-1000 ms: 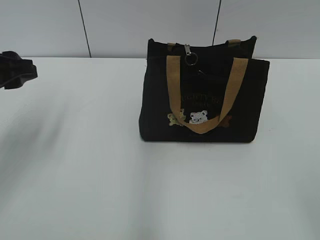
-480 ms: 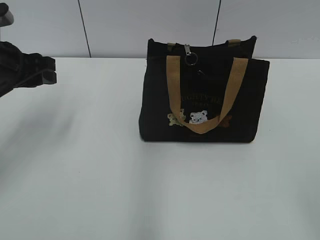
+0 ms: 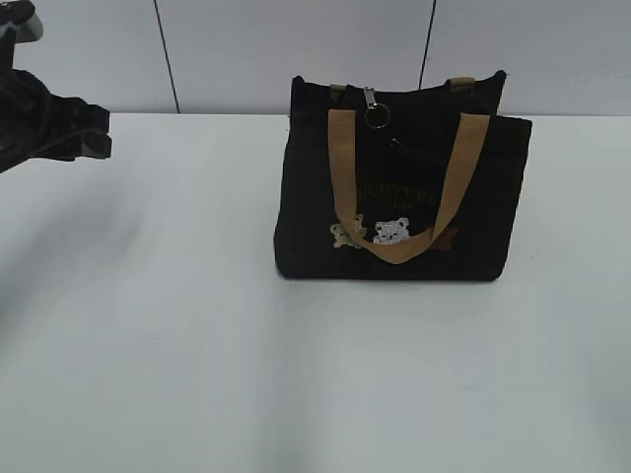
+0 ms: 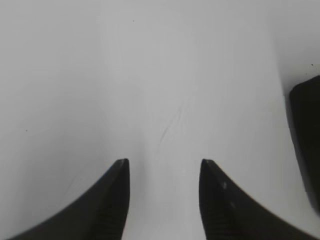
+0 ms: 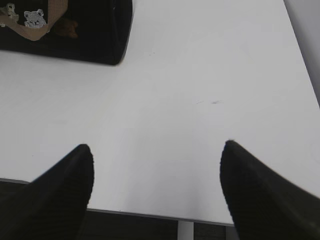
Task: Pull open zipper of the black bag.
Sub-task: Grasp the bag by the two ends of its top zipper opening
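Observation:
The black bag point(image 3: 399, 192) stands upright on the white table, right of centre in the exterior view, with tan handles and bear patches on its front. Its silver zipper point(image 3: 375, 106) with a round ring hangs at the top edge, left of the bag's middle. My left gripper point(image 3: 94, 133) hovers at the far left, well apart from the bag; in the left wrist view it point(image 4: 164, 162) is open over bare table, with a dark edge of the bag point(image 4: 306, 135) at the right. My right gripper point(image 5: 157, 147) is open wide near the table's front edge, the bag's lower corner point(image 5: 95, 35) far ahead to its left.
The white table point(image 3: 197, 345) spreads wide in front of and left of the bag. A grey panelled wall point(image 3: 246, 49) rises behind it. The table's near edge point(image 5: 150, 215) runs just under the right gripper's fingers.
The left arm has come further into the exterior view from the left; the bag and zipper have stayed put.

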`<state>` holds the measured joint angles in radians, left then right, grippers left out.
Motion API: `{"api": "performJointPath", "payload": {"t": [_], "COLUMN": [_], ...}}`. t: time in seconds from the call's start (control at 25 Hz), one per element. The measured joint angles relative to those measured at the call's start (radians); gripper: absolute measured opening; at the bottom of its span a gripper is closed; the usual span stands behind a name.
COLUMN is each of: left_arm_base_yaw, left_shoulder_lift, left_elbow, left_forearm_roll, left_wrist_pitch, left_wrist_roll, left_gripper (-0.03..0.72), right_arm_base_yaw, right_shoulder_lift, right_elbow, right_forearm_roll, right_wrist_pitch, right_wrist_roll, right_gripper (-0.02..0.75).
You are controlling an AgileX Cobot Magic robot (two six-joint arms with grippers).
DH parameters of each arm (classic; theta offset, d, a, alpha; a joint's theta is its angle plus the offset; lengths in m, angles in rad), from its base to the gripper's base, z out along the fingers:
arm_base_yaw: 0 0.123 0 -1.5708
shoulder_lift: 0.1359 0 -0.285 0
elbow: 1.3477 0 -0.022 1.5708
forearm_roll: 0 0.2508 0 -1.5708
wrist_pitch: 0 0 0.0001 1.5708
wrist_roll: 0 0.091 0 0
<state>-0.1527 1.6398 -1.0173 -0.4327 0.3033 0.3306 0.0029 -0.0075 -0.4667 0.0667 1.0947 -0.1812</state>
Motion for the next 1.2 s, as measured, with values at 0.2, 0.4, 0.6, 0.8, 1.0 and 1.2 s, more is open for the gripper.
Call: {"api": "performJointPath", "payload": {"t": [0.2,0.4,0.6,0.8,1.0,1.2], "left_arm_base_yaw": [0.002,0.002,0.023,0.106,0.170,0.171], "left_shoulder_lift": [0.048,0.095,0.136,0.191,0.235,0.260], "left_elbow": [-0.027,-0.072,-0.107,-0.114,-0.114,-0.114], "left_forearm_roll": [-0.135,-0.286,-0.509,-0.859,-1.062,-1.134], "left_wrist_pitch": [0.018,0.047,0.113,0.257,0.411,0.464], "left_wrist_roll": [0.178,0.387,0.658,1.071,1.390,1.592], "left_gripper": [0.344,0.344,0.329,0.316,0.315,0.315], "right_arm_base_yaw": [0.000,0.000,0.000,0.000,0.000,0.000], "right_shoulder_lift": [0.000,0.000,0.000,0.000,0.000,0.000], "right_elbow": [0.000,0.000,0.000,0.000,0.000,0.000], "right_forearm_roll": [0.000,0.000,0.000,0.000,0.000,0.000], "right_wrist_pitch": [0.000,0.000,0.000,0.000,0.000,0.000], "right_wrist_roll": [0.000,0.000,0.000,0.000,0.000,0.000], "right_gripper": [0.595,0.595,0.595,0.595,0.595,0.595]}}
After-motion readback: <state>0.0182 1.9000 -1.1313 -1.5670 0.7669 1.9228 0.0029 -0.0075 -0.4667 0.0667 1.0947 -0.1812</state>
